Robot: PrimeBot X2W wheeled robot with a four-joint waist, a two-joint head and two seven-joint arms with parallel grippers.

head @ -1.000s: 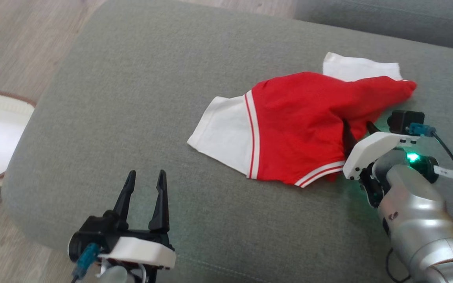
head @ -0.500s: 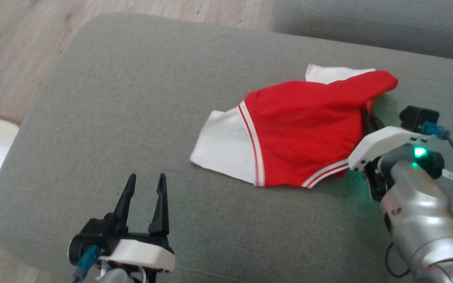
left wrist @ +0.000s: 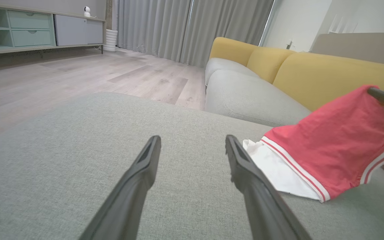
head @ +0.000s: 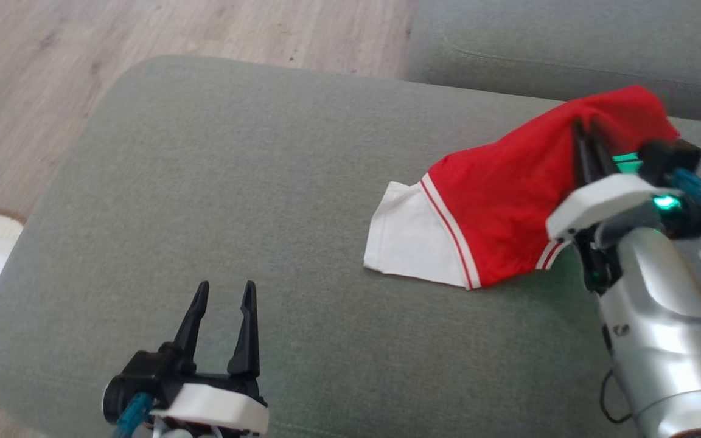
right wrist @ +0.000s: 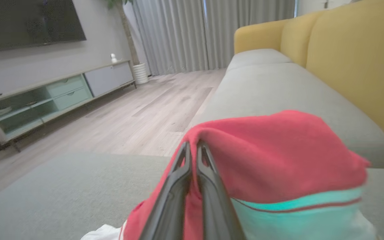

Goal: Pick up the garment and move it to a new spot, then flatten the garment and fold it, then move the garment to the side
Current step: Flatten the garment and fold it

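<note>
Two fingers [head: 194, 313] spread with nothing between them: the left hand [head: 226, 286] hangs nearest, above the grey cushion [head: 235, 182], well apart from the garment [head: 496, 207]. Farther right the garment slopes, its white end [head: 408, 243] resting on the cushion and its red end raised. The right hand [head: 588, 128], pressed together, pinches that red top, so it looks best placed to carry it.

Saw a soft fabric garment [head: 502, 201], red with a white panel and white-and-red striped trim, on the plain grey-green woven seat cushion [head: 235, 182]. Noted mustard-yellow padded backrests [left wrist: 328, 76] behind that cushion, pale wood-grain plank flooring [left wrist: 78, 76] beyond it, grey pleated curtains [left wrist: 178, 30] farther beyond it.
</note>
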